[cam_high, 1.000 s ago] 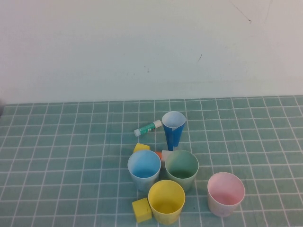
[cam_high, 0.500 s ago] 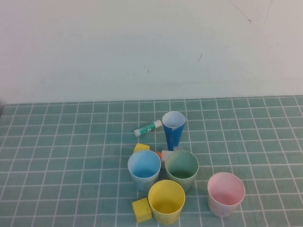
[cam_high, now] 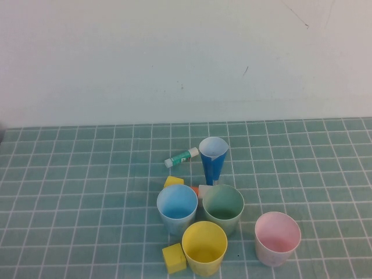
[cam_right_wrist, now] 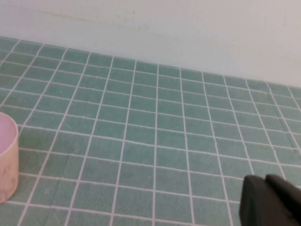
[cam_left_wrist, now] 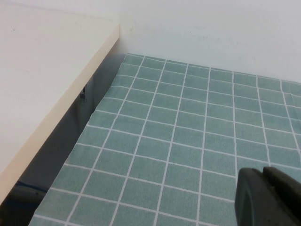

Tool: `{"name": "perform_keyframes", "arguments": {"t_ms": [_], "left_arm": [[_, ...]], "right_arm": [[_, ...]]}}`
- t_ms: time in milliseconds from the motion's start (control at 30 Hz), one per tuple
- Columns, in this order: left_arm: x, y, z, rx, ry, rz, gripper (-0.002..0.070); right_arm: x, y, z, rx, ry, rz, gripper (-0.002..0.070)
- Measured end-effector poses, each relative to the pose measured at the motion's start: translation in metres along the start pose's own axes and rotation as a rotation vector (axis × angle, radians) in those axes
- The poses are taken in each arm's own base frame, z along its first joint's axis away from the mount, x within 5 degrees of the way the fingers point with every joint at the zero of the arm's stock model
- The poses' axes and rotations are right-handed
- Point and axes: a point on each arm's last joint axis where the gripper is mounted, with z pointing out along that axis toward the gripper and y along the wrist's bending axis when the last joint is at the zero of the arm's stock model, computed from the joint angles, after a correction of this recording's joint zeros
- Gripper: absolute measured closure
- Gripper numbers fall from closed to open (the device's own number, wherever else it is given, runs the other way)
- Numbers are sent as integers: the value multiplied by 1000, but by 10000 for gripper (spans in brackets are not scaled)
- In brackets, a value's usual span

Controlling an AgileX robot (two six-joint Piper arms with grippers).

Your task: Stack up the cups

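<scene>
Four short cups stand upright and apart near the table's front in the high view: light blue cup (cam_high: 176, 206), green cup (cam_high: 223, 207), yellow cup (cam_high: 204, 246) and pink cup (cam_high: 277, 237). The pink cup also shows in the right wrist view (cam_right_wrist: 6, 162). Neither arm shows in the high view. My left gripper (cam_left_wrist: 263, 184) is shut and empty over bare mat near the table's left side. My right gripper (cam_right_wrist: 269, 190) is shut and empty over bare mat, to the right of the pink cup.
A narrow dark blue cone cup (cam_high: 213, 159) stands behind the green cup, with a glue stick (cam_high: 181, 157) lying beside it. Yellow cubes (cam_high: 174, 257) (cam_high: 173, 181) and a small orange and white piece (cam_high: 197, 190) sit among the cups. A white board (cam_left_wrist: 42, 84) edges the left side.
</scene>
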Motion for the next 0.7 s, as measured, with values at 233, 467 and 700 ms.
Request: {"name": "perform_keyframes", "arguments": {"t_ms": [233, 467, 700], "left_arm": [[-2, -1, 0, 13, -17, -29, 677], [-15, -11, -2, 174, -129, -661, 677], [-26, -8, -4, 247, -214, -1081, 677]], "right_arm": [[0, 0, 0, 0, 0, 0, 678], [-2, 7, 0, -74, -11, 180, 678], [-9, 21, -3, -262, -25, 634, 678]]}}
